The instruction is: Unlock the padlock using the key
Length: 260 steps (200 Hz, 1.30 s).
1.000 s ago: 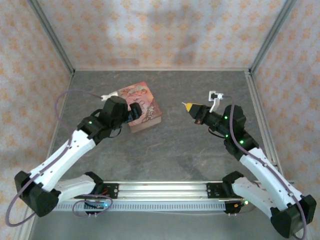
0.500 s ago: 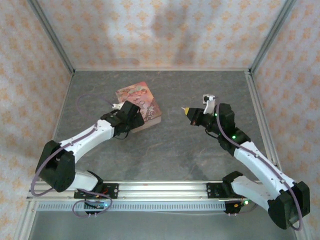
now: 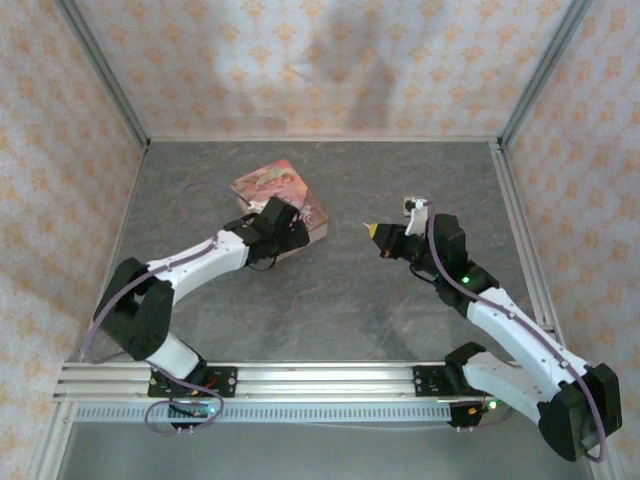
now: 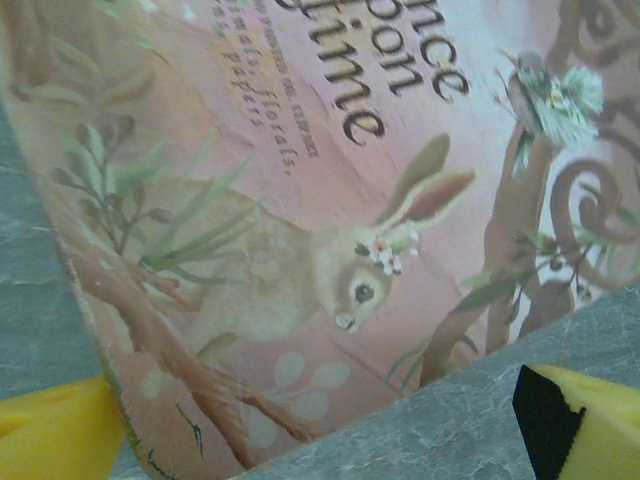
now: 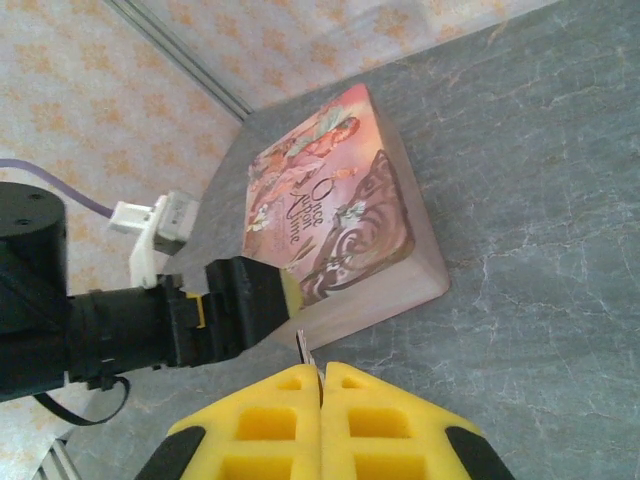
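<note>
our right gripper [image 5: 320,382] is pinched tight on the key [image 5: 304,348], its thin tip jutting toward 12 o'clock. at its 9 o'clock, our left gripper [image 4: 318,428] gapes wide astride a corner of the pink rabbit-print box [image 4: 300,200].

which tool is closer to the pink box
Left. The left tool hangs open over the near edge of the pink box; the right tool sits apart, off to its right, shut on the key.

Matt mottled table [image 3: 400,180], printed box [image 3: 268,184], metal key [image 5: 304,351]
</note>
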{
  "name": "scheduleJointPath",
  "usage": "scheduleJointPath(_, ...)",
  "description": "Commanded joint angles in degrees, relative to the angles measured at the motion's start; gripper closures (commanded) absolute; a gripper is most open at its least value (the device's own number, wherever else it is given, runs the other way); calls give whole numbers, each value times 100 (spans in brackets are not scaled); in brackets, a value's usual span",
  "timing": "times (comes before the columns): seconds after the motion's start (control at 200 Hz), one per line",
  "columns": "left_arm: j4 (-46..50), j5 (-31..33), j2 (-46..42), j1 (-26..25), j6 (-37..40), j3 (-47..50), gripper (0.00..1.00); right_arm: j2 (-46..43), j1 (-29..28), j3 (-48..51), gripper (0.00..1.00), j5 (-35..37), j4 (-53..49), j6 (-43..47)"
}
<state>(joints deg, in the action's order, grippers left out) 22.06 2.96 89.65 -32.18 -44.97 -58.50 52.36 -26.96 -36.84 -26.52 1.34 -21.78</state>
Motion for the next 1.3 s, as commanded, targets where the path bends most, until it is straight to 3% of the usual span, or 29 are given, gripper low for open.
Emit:
scheduleJointPath(0.0, -251, -121, 289, -215, 41, -329, 1, -199, -55, 79, 100, 228, 62, 130)
scheduleJointPath(0.27, -300, -265, 1128, -578, 266, -1363, 5, -357, -55, 289, 100, 541, -16, 138)
scheduleJointPath(0.465, 369, 90, 616, -515, 531, -1339, 3, -547, -55, 361, 100, 657, -172, 152)
scheduleJointPath(0.59, 869, 295, 196, -52, 753, -1445, 0, -518, -55, 315, 100, 765, -247, 191)
scheduleJointPath(0.726, 1376, 456, 393, 743, 1201, -2222, 0, 38, -64, 50, 100, 1062, -277, 166)
scheduleJointPath(1.041, 2660, 677, 2721, 2125, 1691, -5004, 2, 1873, -125, -692, 100, 1878, 32, -174)
scheduleJointPath(1.201, 3395, 464, 4060, 2491, 1702, -6283, 13, 2803, -117, -1087, 100, 2132, -37, -313)
scheduleJointPath(1.296, 3529, 354, 4385, 2607, 1644, -6454, 19, 3232, -120, -1247, 100, 2235, -6, -411)
